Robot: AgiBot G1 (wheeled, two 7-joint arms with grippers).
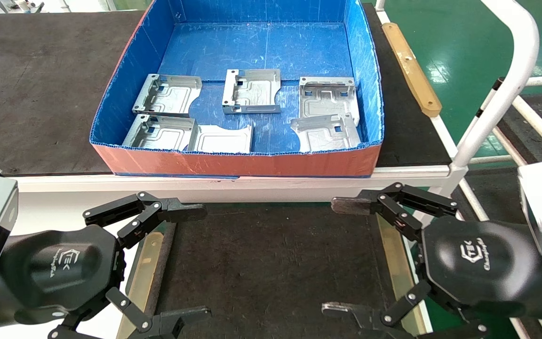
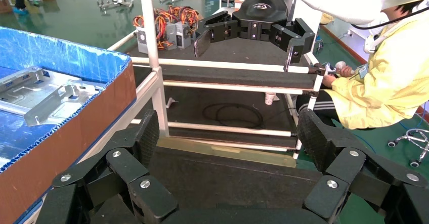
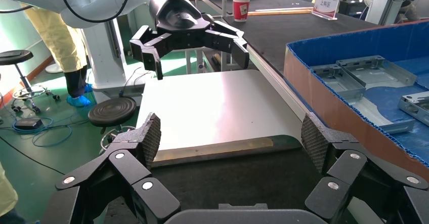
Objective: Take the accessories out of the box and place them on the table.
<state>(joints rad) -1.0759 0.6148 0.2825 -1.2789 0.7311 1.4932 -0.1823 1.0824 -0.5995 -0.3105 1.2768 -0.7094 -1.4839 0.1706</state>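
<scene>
Several silver plates lie inside the box [image 1: 243,162], which is blue inside and orange-red outside: three in a far row [image 1: 252,90] and three along the near wall [image 1: 160,133]. My left gripper [image 1: 193,263] and right gripper [image 1: 341,257] hover open and empty over the table's black mat [image 1: 271,259], short of the box, facing each other. The left wrist view shows my left gripper [image 2: 230,138] open, the box wall [image 2: 66,133] and plates [image 2: 55,100] beside it. The right wrist view shows my right gripper [image 3: 230,140] open, with the box [image 3: 329,102] and plates [image 3: 364,72].
The box stands on a larger black-topped bench [image 1: 31,84]. Tan strips [image 1: 146,268] edge the mat. A white tube frame [image 1: 501,94] rises at the right. A person in yellow [image 2: 384,82] sits beyond the right arm. A red cup [image 3: 241,6] stands far off.
</scene>
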